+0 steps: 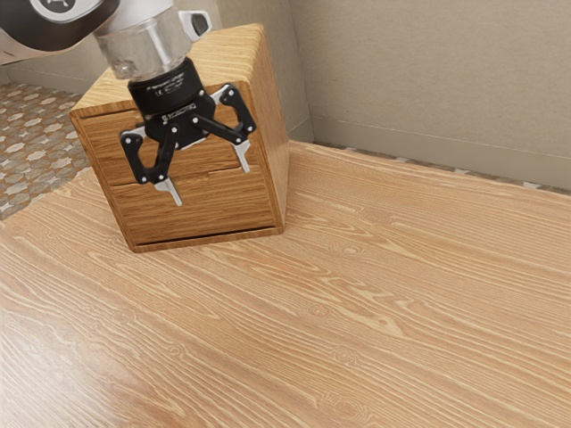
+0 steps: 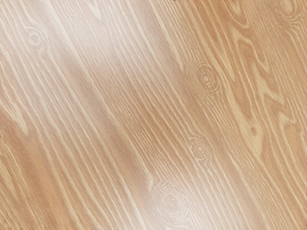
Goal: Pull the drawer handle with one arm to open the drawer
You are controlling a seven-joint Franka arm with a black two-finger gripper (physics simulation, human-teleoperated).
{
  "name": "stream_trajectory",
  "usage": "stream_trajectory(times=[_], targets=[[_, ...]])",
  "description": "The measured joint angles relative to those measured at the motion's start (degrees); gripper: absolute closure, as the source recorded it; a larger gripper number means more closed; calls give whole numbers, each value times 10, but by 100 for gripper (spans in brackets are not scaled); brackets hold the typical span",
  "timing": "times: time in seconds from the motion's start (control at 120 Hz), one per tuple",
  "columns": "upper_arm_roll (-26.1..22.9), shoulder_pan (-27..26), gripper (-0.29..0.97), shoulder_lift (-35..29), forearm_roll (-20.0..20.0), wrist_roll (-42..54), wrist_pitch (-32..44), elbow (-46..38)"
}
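Note:
A small wooden drawer cabinet [image 1: 241, 80] stands at the back left of the table in the exterior view, its front face [image 1: 210, 209] turned toward the camera and slightly down the table. Drawer seams and a wooden handle ridge [image 1: 207, 166] run across the front. My black gripper [image 1: 205, 179] hangs open in front of that face, its light-tipped fingers [image 1: 169, 191] spread wide on either side of the handle ridge, with nothing held between them. In the wrist view I see bare wood-grain surface [image 2: 153, 115] under my hand.
The wood-grain table [image 1: 375, 303] stretches wide to the exterior view's right and toward the front. A beige wall [image 1: 428, 62] rises behind it. Patterned floor tiles [image 1: 31, 134] show past the table's left edge.

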Motion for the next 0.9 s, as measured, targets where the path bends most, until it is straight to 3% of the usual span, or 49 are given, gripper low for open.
stream_trajectory(times=[0.258, 0.392, 0.575, 0.65, 0.683, 0.742, 0.783, 0.842, 0.9], targets=[[3, 12, 2, -15, 2, -86, -2, 6], [-6, 118, 2, -55, 38, -128, 12, 61], [-7, 145, 2, -15, 68, -203, 80, 70], [-17, 188, 2, -28, 64, -243, 101, 63], [-55, 263, 3, -48, 44, -260, 108, 52], [-195, 503, 3, -127, -5, -286, 117, 32], [-263, 630, 3, -192, -56, -302, 120, 24], [-302, 743, 3, -263, -133, -321, 117, 17], [-318, 801, 3, -309, -199, -339, 110, 15]])
